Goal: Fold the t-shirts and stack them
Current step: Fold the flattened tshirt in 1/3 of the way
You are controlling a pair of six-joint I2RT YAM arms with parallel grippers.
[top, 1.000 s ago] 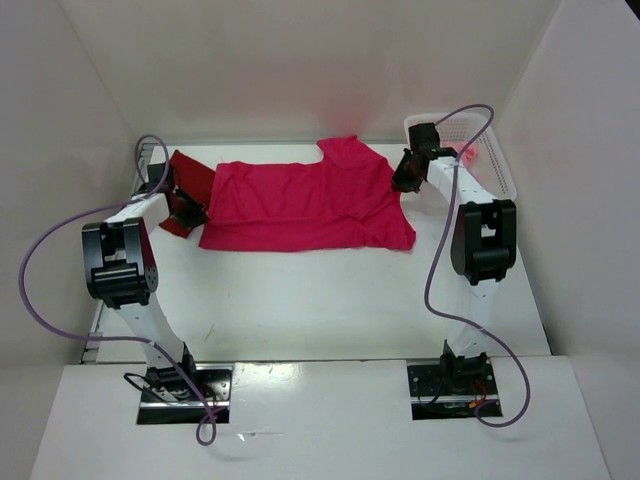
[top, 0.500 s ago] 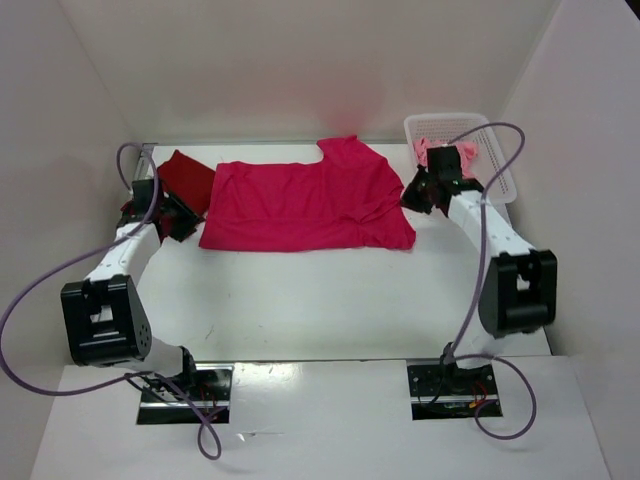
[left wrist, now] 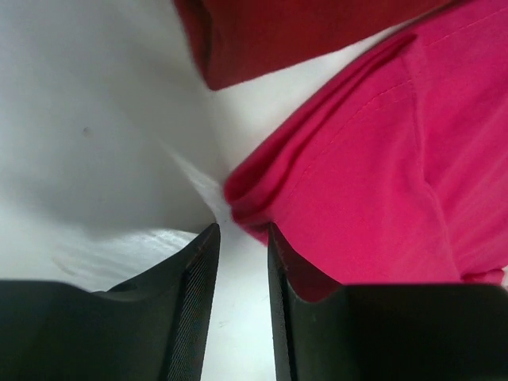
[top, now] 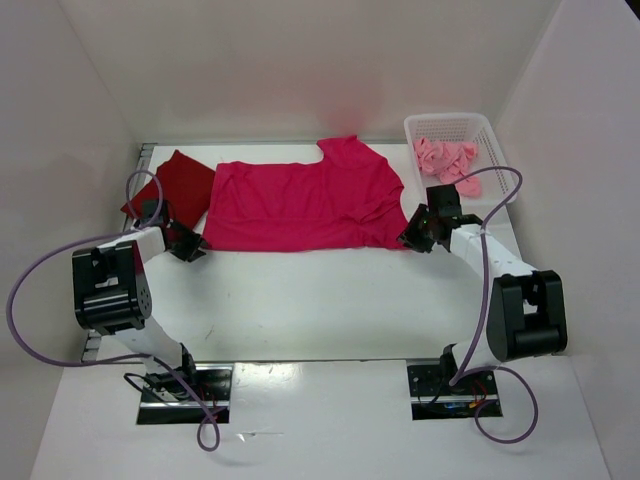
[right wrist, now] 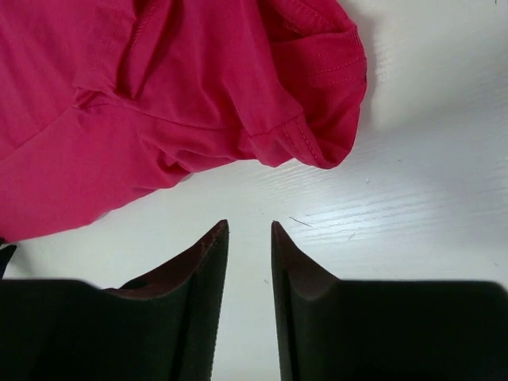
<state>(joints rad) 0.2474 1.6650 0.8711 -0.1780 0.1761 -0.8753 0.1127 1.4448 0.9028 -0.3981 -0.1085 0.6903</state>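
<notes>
Item: bright magenta-pink cloth t-shirt [top: 300, 205], half-folded, flat at far centre of the white table [top: 320, 300].
Left gripper [left wrist: 242, 232], right gripper [right wrist: 249, 228]: I am bringing both in to its near corners, jaws parted, empty (next fold pending).
Dark red cloth t-shirt [top: 182, 183]: far left, just beside.

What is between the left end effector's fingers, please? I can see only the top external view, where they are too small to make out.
Observer: Nothing. In the left wrist view the left end effector is open over bare table, and a folded corner of the magenta shirt lies just beyond its tips.
Operator: And the right one?
Observer: The right end effector is open and empty too. A hemmed corner of the same shirt lies ahead of it, untouched.
Operator: Where is the dark red shirt from the left fingers?
Observer: The dark red shirt lies farther off, past the magenta corner.
</notes>
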